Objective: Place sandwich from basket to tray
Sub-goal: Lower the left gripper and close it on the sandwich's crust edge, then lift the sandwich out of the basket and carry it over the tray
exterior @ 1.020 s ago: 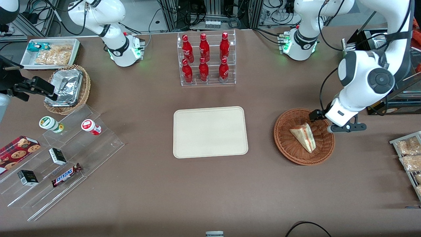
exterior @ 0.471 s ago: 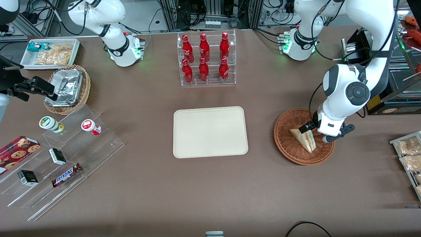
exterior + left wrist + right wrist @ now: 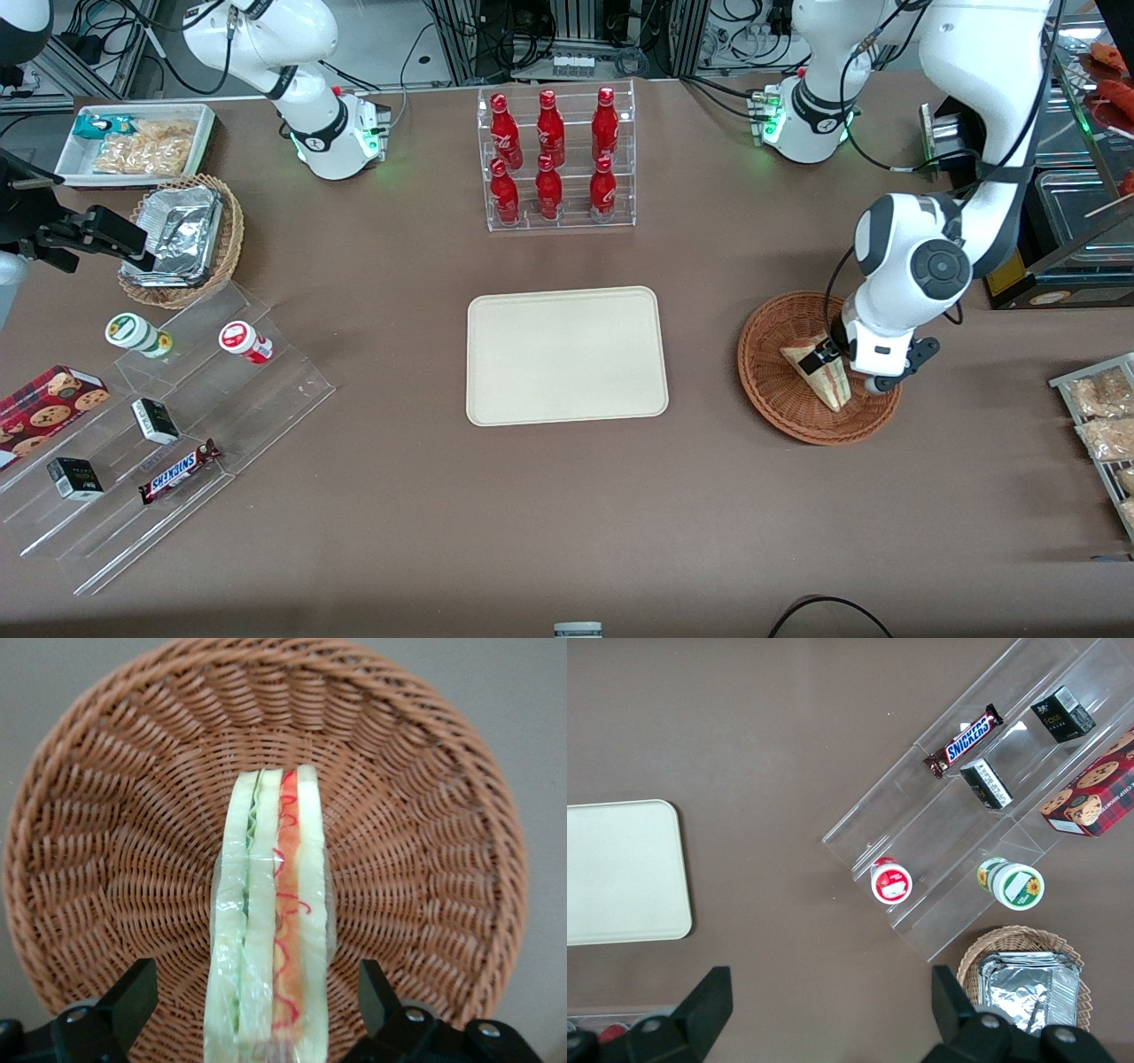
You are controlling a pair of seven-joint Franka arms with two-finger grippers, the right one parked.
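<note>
My gripper (image 3: 257,1010) is coming down above the round reddish-brown woven wicker basket (image 3: 780,399), jaws spread wide, one finger (image 3: 124,1001) on each side of the triangular white-bread sandwich (image 3: 270,921) with its pink and green filling. Neither pad touches it. The wedge stands on edge, filling line facing my wrist camera, so I straddle the bread faces to squeeze across them. The flat cream rectangular tray (image 3: 567,354) waits bare, well apart toward the parked arm's end. From the front my wrist hides the wedge's wide end; fingertip depth unclear.
</note>
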